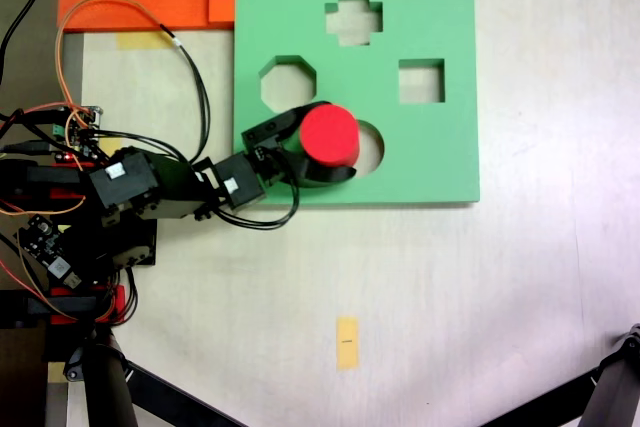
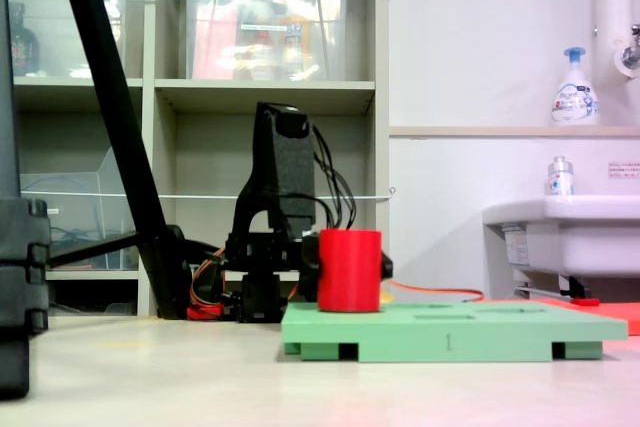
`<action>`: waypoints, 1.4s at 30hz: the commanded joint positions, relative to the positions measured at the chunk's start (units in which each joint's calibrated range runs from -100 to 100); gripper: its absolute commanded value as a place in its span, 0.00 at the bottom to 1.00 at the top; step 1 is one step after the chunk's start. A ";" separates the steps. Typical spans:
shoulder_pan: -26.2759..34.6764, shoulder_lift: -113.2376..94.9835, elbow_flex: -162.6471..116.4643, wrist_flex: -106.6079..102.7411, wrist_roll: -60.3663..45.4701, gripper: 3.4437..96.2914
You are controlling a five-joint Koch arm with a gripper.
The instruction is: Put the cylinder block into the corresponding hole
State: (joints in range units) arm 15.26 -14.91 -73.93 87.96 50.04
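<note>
End effector (image 1: 322,152): squeezing the red cylinder (image 1: 330,135).
Round hole (image 1: 371,146): half covered, at the cylinder's 3 o'clock.
Risk: let go now, it catches the green board (image 1: 440,162) edge and tips.

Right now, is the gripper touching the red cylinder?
Touching. In the first exterior view the gripper wraps the cylinder block on both sides, no gap visible, above the green board.

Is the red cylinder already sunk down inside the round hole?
No; in the second exterior view the red cylinder stands at full height on the green board.
</note>
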 commanded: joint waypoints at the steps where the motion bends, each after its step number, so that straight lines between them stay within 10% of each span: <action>1: -0.54 0.53 3.15 6.46 -0.49 0.31; 42: -1.61 12.96 11.72 6.17 -0.44 0.34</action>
State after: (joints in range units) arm 14.14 -1.92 -63.84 88.06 49.99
